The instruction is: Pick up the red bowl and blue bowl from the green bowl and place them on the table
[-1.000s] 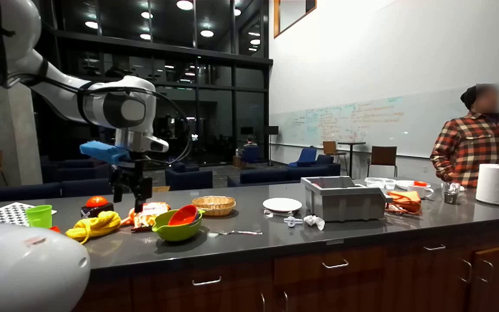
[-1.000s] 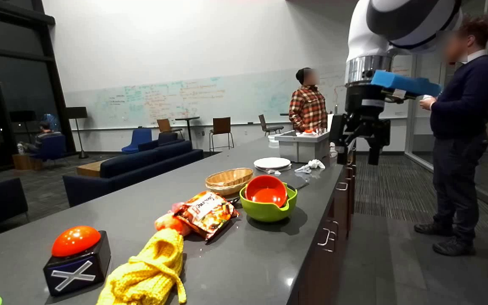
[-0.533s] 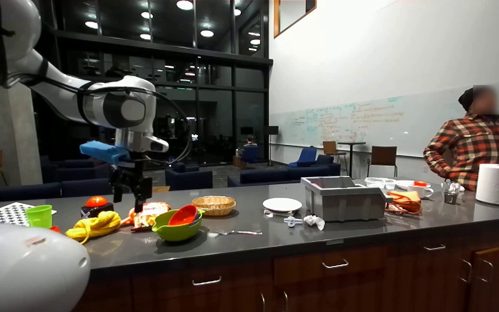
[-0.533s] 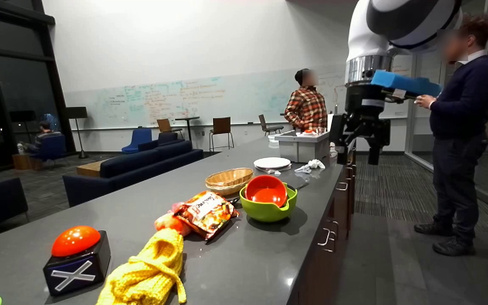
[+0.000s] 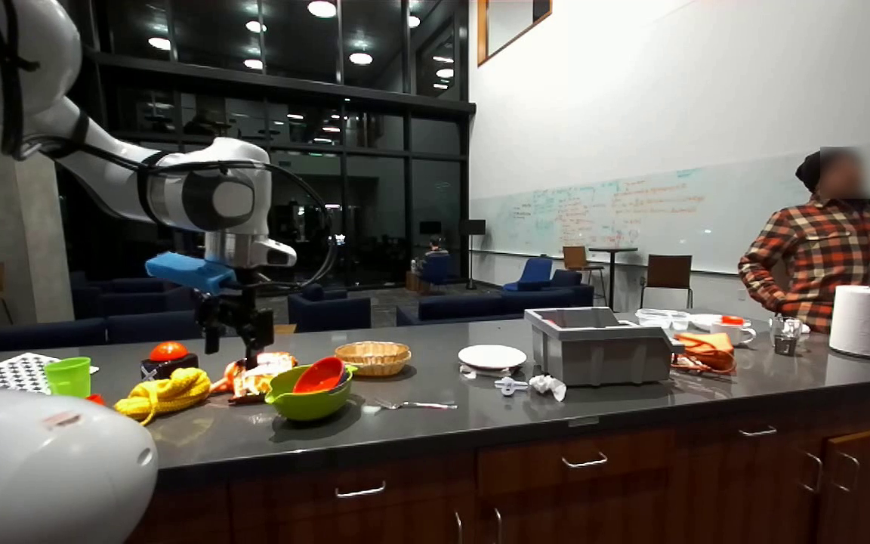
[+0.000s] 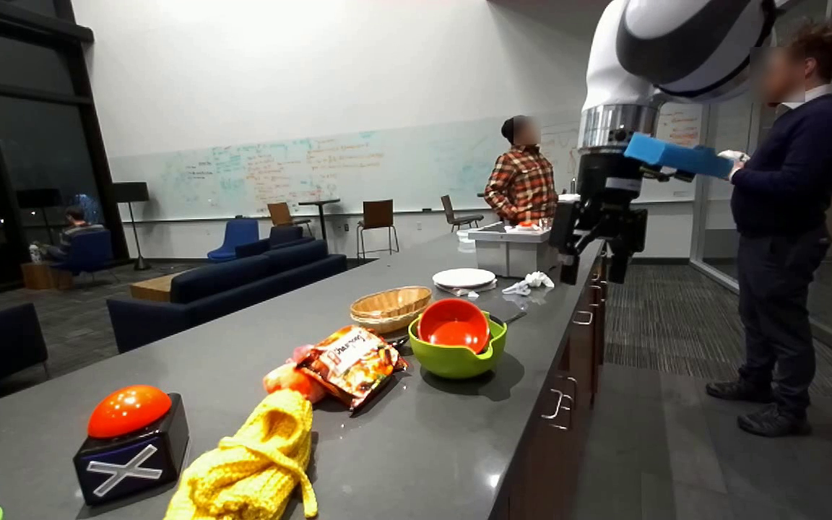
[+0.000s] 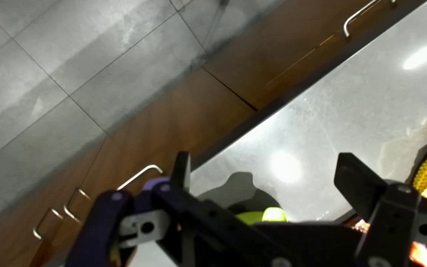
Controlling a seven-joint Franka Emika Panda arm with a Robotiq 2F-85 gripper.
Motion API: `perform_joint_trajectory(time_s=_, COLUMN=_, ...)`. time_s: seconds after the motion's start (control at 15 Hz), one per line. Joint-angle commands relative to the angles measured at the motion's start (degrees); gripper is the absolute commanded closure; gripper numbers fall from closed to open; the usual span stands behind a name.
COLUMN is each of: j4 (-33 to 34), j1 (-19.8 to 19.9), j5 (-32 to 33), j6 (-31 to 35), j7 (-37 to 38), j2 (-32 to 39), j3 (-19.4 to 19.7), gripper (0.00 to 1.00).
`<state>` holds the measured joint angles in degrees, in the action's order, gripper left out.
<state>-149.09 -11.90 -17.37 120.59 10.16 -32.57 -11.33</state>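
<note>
From where I stand, the red bowl (image 6: 452,325) leans tilted inside the green bowl (image 6: 452,365), both lower than the pincer (image 6: 594,269) and well apart from it. Of the blue bowl (image 5: 342,378) I make out only a dark sliver at the red one's edge. The pincer hangs in the air, its two fingers spread wide, gripping nothing; the wrist view has the green bowl mostly hidden behind it. The tabletop (image 6: 430,440) runs beneath, with a snack packet (image 6: 351,365) and a wicker basket (image 5: 374,366) near the bowls, also lower than the pincer. To one side of the pincer sit a white plate (image 5: 492,357) and a grey bin (image 5: 609,359); to the other, a yellow knitted bundle (image 6: 250,458). Past the bin, far from the pincer, stands a man in a plaid shirt (image 5: 828,249).
</note>
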Motion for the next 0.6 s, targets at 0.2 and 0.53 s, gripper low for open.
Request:
perform_joint_trajectory(time_s=0.2, j4=-1.0, j1=-0.4, j5=5.2, j6=25.4, j7=-2.7, j2=11.6, j3=-3.7, gripper=0.00)
perform_joint_trajectory(time_s=0.53, j4=1.6, j1=2.7, j5=16.8, j6=40.8, j7=3.4, j2=21.8, j3=-6.5, gripper=0.00)
